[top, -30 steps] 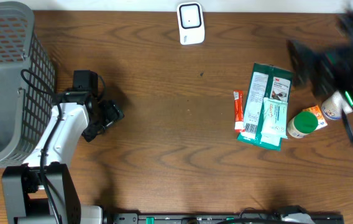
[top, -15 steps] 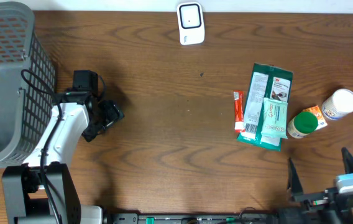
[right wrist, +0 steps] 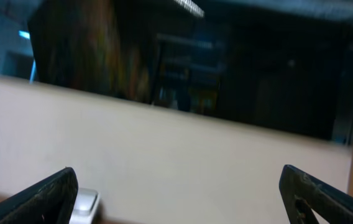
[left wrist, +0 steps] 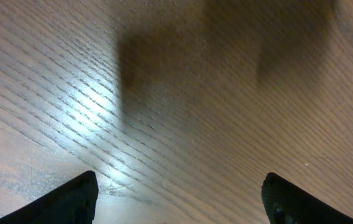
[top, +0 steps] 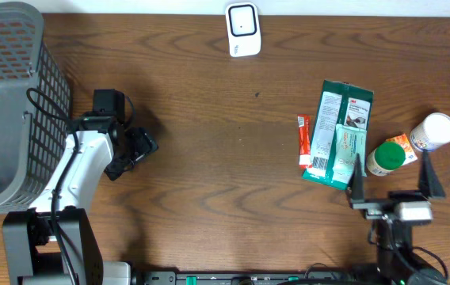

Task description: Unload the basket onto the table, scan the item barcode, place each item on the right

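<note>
Wood-grain table [top: 225, 206] fills the overhead view, with a grey mesh basket [top: 7, 103] at its left edge and a white barcode scanner [top: 243, 30] at the far edge near the middle.

The goods for scanning lie in a cluster on the right side of the table, well apart from the scanner. A large green packet [top: 344, 107] has a smaller pale packet [top: 350, 150] lying on its near half. A narrow red sachet [top: 304, 138] touches the green packet's left side. A green-capped bottle [top: 385, 158] stands just right of the packets, with an orange box [top: 405, 145] beside it and a white-lidded tub [top: 433, 131] next to the box. All rest free on the wood.

The right gripper [top: 393, 180] sits near the table's front edge, just below the cluster, its jaws spread wide. From overhead, one of its fingers [top: 357, 178] overlaps the near corner of the packets. Its wrist camera looks level towards a pale wall [right wrist: 183, 155]. The picture is blurred, so the small white block [right wrist: 83, 202] low at the left is only possibly the scanner.

The left gripper [top: 136, 152] hangs over the table just right of the basket, far from the goods, its jaws also spread. Its wrist view shows bare wood between the two dark fingers [left wrist: 71, 199].
</note>
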